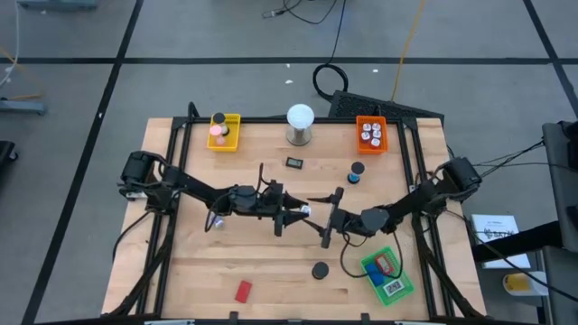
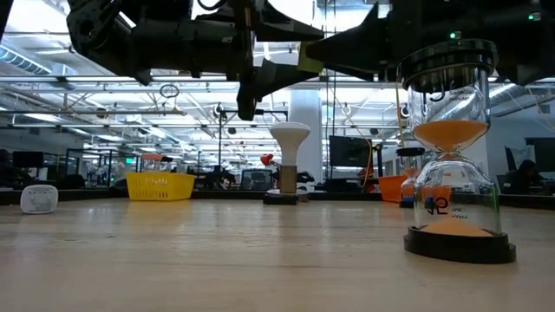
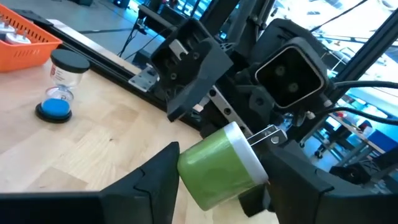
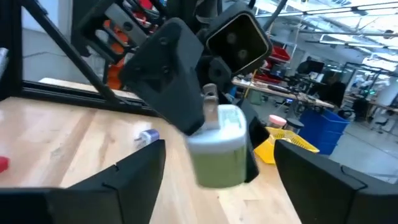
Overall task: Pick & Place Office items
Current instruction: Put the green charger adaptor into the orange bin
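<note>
A thumb-sized green bit (image 3: 217,171) with a whitish end and a metal wire loop hangs in the air over the table's middle (image 1: 307,211). My left gripper (image 1: 294,215) is shut on it. My right gripper (image 1: 330,217) faces it from the table's right, open wide. Its fingers (image 4: 130,180) stand on either side of the green bit (image 4: 217,155) without touching. On the table lie a red flat block (image 1: 243,291), a small black piece (image 1: 294,162) and a tiny purple bit (image 1: 215,219). My left gripper pinches the green bit by its green body (image 3: 189,168) between its two fingers (image 3: 158,177), coming level from the table's left. The bit is lifted clear of the table, and its whitish end with the wire loop (image 3: 267,134) points up.
At the far edge stand a yellow tray (image 1: 224,132), a white ball on a metal base (image 1: 300,123) and an orange tray (image 1: 371,134). A green tray (image 1: 386,276) sits near right. A blue hourglass (image 1: 356,171) and an orange-sand hourglass (image 2: 455,147) stand on the table.
</note>
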Robot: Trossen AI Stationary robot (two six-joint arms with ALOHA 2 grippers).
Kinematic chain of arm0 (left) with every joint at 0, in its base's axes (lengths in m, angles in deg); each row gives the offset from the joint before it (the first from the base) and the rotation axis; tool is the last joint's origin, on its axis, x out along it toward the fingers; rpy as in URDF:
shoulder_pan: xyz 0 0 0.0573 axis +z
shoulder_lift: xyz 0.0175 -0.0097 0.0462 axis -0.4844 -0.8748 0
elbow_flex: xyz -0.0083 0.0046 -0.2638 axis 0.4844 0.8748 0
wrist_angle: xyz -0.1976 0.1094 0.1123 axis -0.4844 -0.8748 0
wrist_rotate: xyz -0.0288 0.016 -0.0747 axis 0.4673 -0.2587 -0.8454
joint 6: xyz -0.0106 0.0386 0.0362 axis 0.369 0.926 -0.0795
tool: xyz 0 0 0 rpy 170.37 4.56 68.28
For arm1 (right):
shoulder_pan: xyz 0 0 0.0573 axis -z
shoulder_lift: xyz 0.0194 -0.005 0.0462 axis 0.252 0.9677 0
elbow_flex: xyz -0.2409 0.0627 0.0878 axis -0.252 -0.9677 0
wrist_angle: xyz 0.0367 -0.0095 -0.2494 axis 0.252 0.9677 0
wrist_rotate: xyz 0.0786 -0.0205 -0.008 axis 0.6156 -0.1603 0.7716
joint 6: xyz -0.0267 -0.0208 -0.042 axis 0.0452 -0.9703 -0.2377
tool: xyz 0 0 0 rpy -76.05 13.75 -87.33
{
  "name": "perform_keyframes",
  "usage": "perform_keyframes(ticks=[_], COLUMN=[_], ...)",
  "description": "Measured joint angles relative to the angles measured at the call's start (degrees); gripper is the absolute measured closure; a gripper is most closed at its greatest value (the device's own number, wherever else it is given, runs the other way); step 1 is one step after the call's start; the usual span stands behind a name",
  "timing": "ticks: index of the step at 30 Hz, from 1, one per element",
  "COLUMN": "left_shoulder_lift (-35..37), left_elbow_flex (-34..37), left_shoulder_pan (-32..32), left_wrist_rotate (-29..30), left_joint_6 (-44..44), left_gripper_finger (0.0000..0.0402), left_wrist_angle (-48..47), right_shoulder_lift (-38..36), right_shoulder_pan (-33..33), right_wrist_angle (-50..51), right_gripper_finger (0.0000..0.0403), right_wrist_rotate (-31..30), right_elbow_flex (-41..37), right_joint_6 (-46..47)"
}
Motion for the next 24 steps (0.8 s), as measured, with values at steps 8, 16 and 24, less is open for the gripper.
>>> perform_keyframes(ticks=[8,16,24], left_shoulder_lift=[0.00,0.41,9.26], left_elbow_flex=[-0.04,-0.04,0.02], left_shoulder_pan=[0.00,0.69,3.31], left_wrist_rotate=[0.09,-0.85,-1.58], left_joint_6=[0.29,4.01,13.64], left_gripper_finger=[0.0175,0.0172,0.0104], left_wrist_angle=[-0.28,-1.23,-16.53], right_shoulder_lift=[1.83,1.81,-3.46], right_shoulder_pan=[1.42,1.26,1.29], right_wrist_angle=[-0.01,-0.32,3.24], right_gripper_finger=[0.0191,0.0277,0.0277], right_wrist_rotate=[0.92,1.08,-1.82], right_elbow_flex=[2.08,2.05,-1.36], right_joint_6=[-1.31,-3.40,-0.32])
